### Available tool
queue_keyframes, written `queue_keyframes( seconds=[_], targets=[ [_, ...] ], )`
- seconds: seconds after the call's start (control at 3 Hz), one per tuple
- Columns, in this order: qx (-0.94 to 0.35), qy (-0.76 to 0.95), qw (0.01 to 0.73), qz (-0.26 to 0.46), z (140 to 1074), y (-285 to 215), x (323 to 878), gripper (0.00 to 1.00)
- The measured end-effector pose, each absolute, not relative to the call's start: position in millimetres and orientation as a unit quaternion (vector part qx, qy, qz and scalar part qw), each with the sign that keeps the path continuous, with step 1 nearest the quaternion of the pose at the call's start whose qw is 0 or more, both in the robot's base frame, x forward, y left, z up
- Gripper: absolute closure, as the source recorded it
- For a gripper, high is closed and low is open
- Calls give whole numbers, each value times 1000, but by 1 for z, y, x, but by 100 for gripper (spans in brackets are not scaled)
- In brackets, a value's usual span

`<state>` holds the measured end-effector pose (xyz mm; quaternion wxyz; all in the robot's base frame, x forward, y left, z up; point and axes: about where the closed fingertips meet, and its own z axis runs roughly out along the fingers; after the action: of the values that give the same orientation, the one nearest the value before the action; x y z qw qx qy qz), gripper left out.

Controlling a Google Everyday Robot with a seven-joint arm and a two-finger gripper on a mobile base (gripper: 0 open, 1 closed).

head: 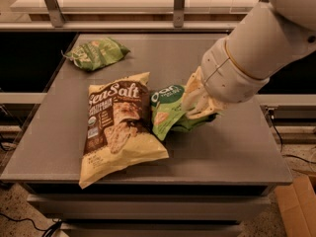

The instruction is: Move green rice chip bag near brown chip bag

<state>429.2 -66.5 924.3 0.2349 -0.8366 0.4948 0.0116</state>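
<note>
The green rice chip bag [168, 110] is small and bright green with a dark green round logo. It lies on the grey table [232, 152] just right of the brown chip bag [118, 127], touching or nearly touching its right edge. The brown chip bag is large, cream-yellow, with a dark centre panel and "Sea Salt" lettering, lying flat. My gripper [197, 107] comes in from the upper right on a big white arm and is opening at the right end of the green rice chip bag.
A paler green bag [96, 53] lies at the table's far left corner. A metal rail and posts run behind the table. A cardboard box [298, 206] sits on the floor at the lower right.
</note>
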Motion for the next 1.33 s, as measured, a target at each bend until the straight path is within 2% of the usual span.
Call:
queue_keyframes(
  seconds=[0.67,1.0,1.33],
  targets=[
    [-838,494,231,22,921,-61,428,12],
    [-837,494,232,24,921,-60,428,0],
    [-832,489,259,19,927,-57,430,0]
  ],
)
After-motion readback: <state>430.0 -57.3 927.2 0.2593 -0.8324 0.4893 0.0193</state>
